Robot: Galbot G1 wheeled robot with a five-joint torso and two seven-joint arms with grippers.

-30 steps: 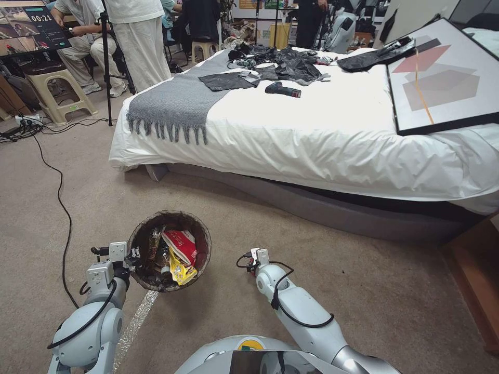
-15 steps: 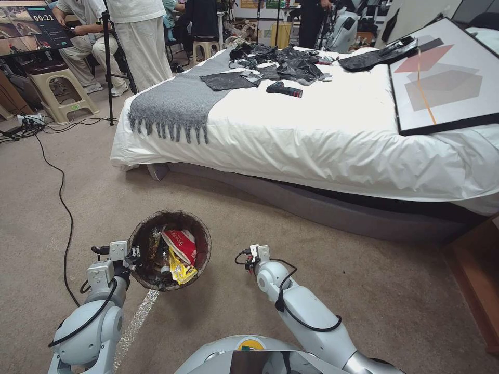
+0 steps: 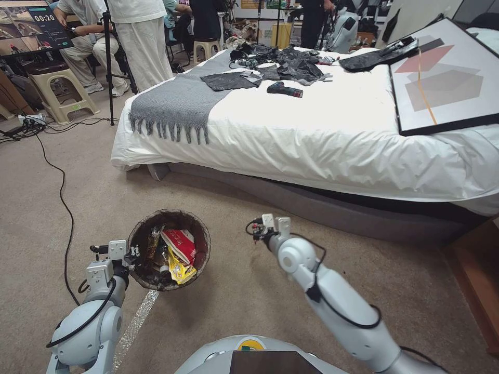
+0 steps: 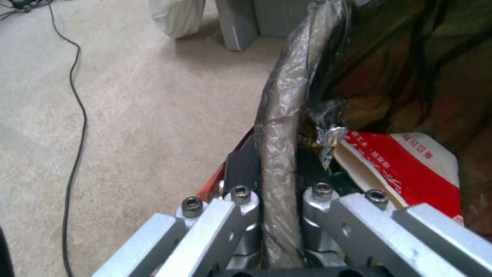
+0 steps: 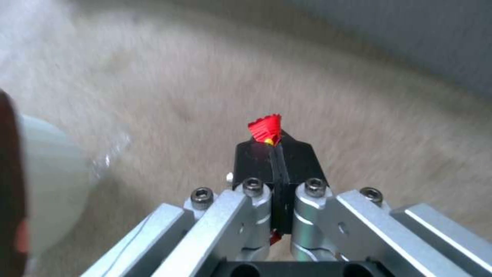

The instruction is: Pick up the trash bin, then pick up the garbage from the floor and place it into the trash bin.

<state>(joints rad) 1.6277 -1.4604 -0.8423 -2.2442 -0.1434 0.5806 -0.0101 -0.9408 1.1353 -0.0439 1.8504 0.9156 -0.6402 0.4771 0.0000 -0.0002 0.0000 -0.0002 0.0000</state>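
Trash bin [image 3: 150, 278] hanging clear of the carpet [image 3: 249, 291], wrappers lying inside, left gripper [image 4: 279, 200] clamping its bagged rim; right gripper [image 5: 276, 154], just beside it toward the bed [image 3: 312, 145], pinching a red wrapper scrap [image 5: 266, 129].

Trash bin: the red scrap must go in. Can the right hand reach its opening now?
Probably yes: the right hand, pinching the red scrap, hangs beside the trash bin, only bare carpet between; the left hand grips the rim.
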